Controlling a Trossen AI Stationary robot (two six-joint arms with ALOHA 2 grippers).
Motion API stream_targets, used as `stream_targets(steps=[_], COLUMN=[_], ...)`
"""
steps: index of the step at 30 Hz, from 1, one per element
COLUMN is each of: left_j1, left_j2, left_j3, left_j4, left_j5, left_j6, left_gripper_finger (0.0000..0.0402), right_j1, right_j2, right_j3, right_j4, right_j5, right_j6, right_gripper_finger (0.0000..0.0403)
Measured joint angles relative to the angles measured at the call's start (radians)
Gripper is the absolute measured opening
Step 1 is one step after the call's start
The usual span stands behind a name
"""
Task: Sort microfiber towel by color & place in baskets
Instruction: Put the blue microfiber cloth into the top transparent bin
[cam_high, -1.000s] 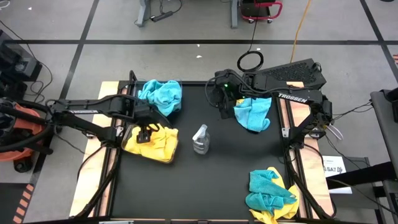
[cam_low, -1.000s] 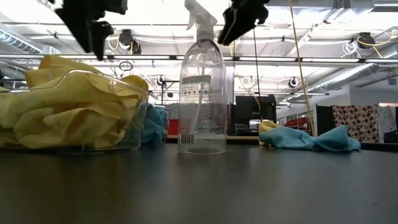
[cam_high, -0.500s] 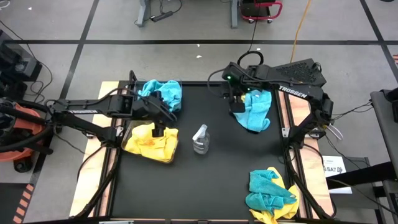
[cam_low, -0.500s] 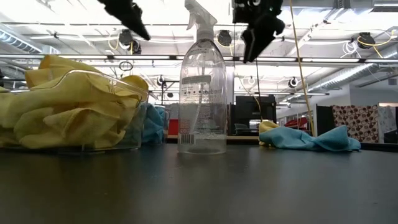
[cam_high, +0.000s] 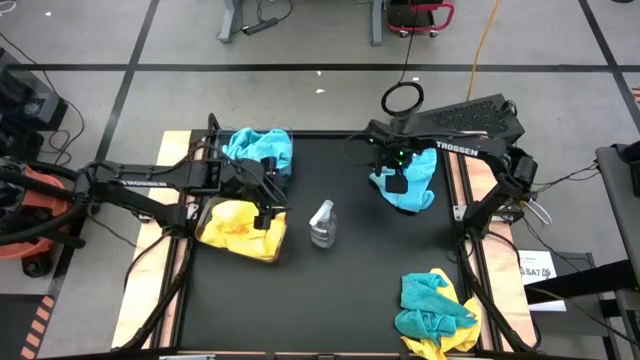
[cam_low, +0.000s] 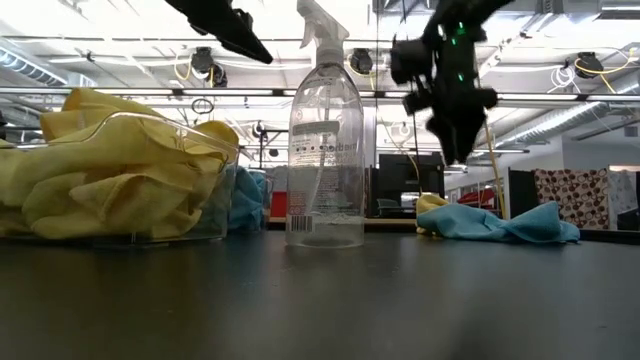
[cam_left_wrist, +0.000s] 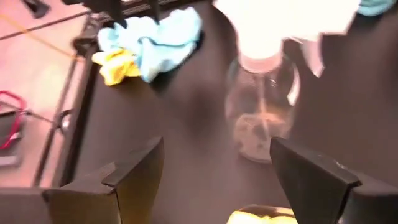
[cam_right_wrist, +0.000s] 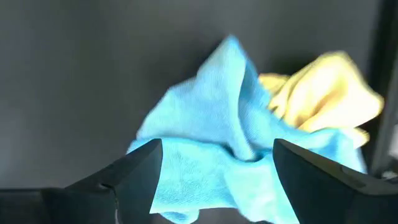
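Yellow towels (cam_high: 240, 228) fill the near-left clear basket (cam_low: 205, 215). Teal towels (cam_high: 262, 150) fill the far-left basket. A loose teal towel (cam_high: 410, 180) lies on the table at the far right, with a yellow towel (cam_right_wrist: 323, 93) showing at its edge. My right gripper (cam_high: 397, 184) hangs open above this teal towel (cam_right_wrist: 205, 137), pointing down and clear of it (cam_low: 458, 150). My left gripper (cam_high: 268, 210) is open and empty above the right rim of the yellow basket, slanting down toward the spray bottle (cam_left_wrist: 261, 106).
A clear spray bottle (cam_high: 322, 222) stands upright mid-table, between the two grippers. A heap of teal and yellow towels (cam_high: 435, 312) lies at the near right corner. The black mat (cam_high: 330, 300) is bare in front of the bottle.
My right gripper has swung toward the table's right and come down over the loose teal towel, turning so that it points down. My left gripper has tipped up from above the yellow basket and moved toward the right, toward the bottle. No towel has moved.
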Motion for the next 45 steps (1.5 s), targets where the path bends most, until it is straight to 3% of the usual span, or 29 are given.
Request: stream_targets(steps=[8,21,27,32,40,42,45], left_j1=[0.000,0.000,0.000,0.000,0.000,0.000,0.000], left_j2=[0.001,0.008,0.008,0.008,0.008,0.008,0.008], left_j3=[-0.063,-0.064,-0.064,-0.064,-0.064,-0.064,-0.064], left_j4=[0.101,0.141,0.139,0.141,0.147,0.147,0.147], left_j5=[0.105,0.109,0.109,0.109,0.109,0.109,0.109], left_j6=[0.025,0.053,0.052,0.052,0.052,0.054,0.055], left_gripper_finger=[0.0299,0.0299,0.0299,0.0299,0.0299,0.0299,0.0299], right_j1=[-0.060,-0.086,-0.085,-0.065,-0.009,0.001,0.012], right_j2=[0.000,0.000,-0.006,-0.004,-0.008,-0.027,-0.079], right_j3=[-0.230,-0.459,-0.509,-0.510,-0.510,-0.511,-0.518], right_j4=[0.128,0.443,0.498,0.485,0.460,0.452,0.430], right_j5=[-0.001,-0.008,-0.030,-0.033,-0.034,-0.029,-0.030], right_j6=[0.017,0.057,0.061,0.059,0.013,0.007,0.018], right_gripper_finger=[0.0298,0.0298,0.0292,0.0231,0.0030,0.0013,0.0020])
